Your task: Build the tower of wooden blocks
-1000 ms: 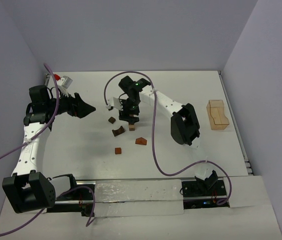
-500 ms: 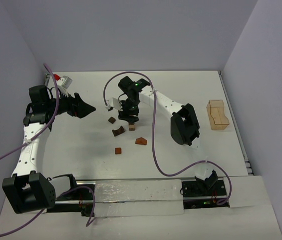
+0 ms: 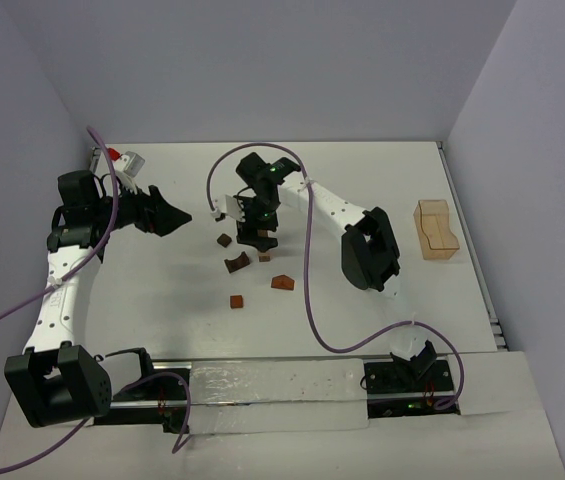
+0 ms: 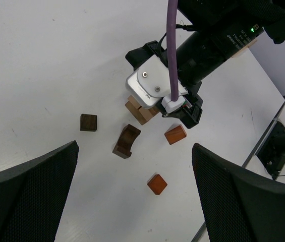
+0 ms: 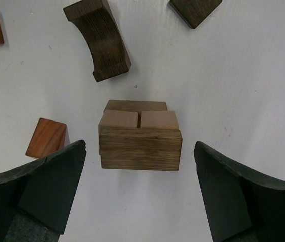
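The wood block tower (image 5: 140, 146) is a low stack: a brown oblong block on top of two pale cubes, with another brown block beneath them. It also shows as the tower (image 3: 262, 252) and the tower (image 4: 141, 111). My right gripper (image 5: 138, 169) hangs straight over it, open, with its fingers well clear on both sides and nothing held. Loose blocks lie round it: a dark arch (image 5: 99, 38), a dark cube (image 5: 195, 10) and two reddish blocks (image 3: 282, 283) (image 3: 236, 301). My left gripper (image 3: 177, 217) hovers open to the left, pointing at the blocks.
A light-tan open wooden box (image 3: 435, 232) stands at the right edge of the table. A small red and white object (image 3: 122, 160) sits at the back left corner. Purple cables loop over both arms. Walls close in the left, back and right.
The right gripper has shifted slightly over the stack and its jaws stand wider. The left arm and the loose blocks have not moved.
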Controlling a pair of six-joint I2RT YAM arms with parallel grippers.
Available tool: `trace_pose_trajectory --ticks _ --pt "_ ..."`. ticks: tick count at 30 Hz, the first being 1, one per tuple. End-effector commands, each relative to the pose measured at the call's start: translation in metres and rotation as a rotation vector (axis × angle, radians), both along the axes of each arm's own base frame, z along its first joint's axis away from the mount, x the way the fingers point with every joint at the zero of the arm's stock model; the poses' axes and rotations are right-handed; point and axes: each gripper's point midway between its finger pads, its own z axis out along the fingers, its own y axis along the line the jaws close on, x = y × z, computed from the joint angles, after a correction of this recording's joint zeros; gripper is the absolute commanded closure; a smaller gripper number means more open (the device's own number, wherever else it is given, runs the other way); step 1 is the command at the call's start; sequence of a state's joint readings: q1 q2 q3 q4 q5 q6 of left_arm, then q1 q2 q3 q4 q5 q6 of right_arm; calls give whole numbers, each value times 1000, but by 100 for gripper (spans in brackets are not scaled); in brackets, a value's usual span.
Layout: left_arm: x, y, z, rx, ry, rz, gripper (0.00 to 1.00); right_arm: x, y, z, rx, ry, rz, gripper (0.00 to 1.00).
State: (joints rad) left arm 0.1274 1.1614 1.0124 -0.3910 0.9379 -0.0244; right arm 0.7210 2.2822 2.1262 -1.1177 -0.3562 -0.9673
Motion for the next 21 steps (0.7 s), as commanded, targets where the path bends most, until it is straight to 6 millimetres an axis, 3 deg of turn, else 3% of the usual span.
trace_pose_trajectory --ticks 1,7,11,16,19,21 --pt "2 1 13 -6 -59 -9 1 2 18 36 89 -46 -4 3" --pt "3 1 12 6 -61 -21 1 3 19 57 122 -79 -16 2" --pt "8 8 3 64 -92 -4 1 2 20 87 181 -112 -29 1" --pt "15 15 -31 159 -36 -12 4 5 19 151 337 -163 -112 0" --pt "16 0 -53 281 -42 -47 8 2 10 191 434 -175 -175 0" --pt "17 -17 -69 387 -51 -82 11 0 1 205 483 -155 -234 0"
